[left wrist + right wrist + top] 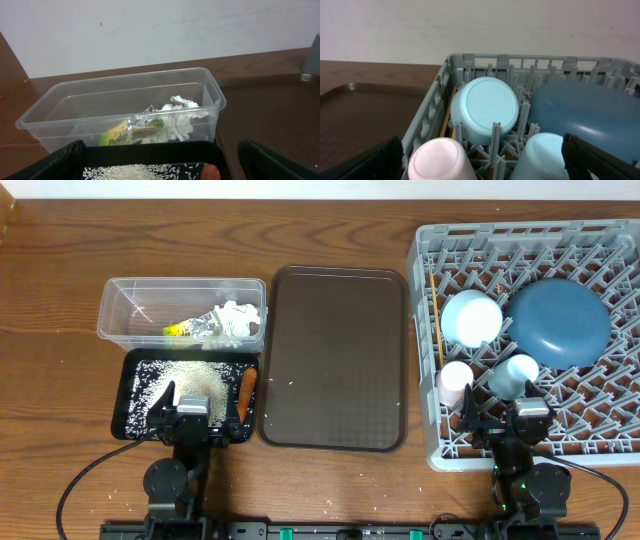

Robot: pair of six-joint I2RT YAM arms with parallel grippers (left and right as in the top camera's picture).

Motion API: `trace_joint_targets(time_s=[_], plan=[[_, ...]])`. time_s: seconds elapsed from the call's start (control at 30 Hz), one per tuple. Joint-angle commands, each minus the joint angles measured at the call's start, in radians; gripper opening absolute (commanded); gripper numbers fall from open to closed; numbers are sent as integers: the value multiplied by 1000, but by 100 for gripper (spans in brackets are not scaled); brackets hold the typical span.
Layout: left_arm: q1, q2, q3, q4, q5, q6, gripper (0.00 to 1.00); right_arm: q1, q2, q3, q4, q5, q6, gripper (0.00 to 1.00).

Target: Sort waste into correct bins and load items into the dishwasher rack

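Left gripper [185, 415], jaws wide and holding nothing, hangs over the near rim of the black tray [122, 395]; right gripper [498, 415], equally wide and empty, sits at the near wall of the dishwasher rack [415, 350].

Seen from the left gripper, the rice [190, 380] lies heaped in the tray at 12 o'clock and the carrot [245, 395] against the tray's right wall at 2 o'clock. The clear tub [110, 310] stands just beyond the tray at 12 o'clock, with the crumpled paper [235, 320] and yellow-green wrapper [180, 330] inside it.

Seen from the right gripper, the white-pink cup [455, 380] stands at 11 o'clock and the light blue cup [515, 370] at 1 o'clock, both mouth down. The pale blue bowl [472, 318] lies further off at 11 o'clock and the blue plate [558, 320] at 1 o'clock. The chopsticks [436, 320] run along the rack's left wall.

Probable handling:
- **Paper and wrapper:** light and crushable, so they can be pinched anywhere.
- **Carrot:** firm and tapered, best taken across its middle.
- **Rice:** loose and cannot be pinched.
- **Plate and bowl:** rigid, smooth and the heaviest pieces; take them by the rim.
- **Cups:** light and slick; grip across the wall.
- **Chopsticks:** thin and stiff, apt to roll.

Between bins and rack, the brown serving tray [335, 360] rests on the surface [60, 260].
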Motion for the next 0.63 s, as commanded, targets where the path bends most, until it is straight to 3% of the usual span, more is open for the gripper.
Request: trace_joint_targets(time_s=[0.0,0.6], plan=[[5,-7,-23,-22,24,12,98,-7,-6,-2,-4,3,-15,99],[5,-7,-23,-22,24,12,98,-7,-6,-2,-4,3,-15,99]])
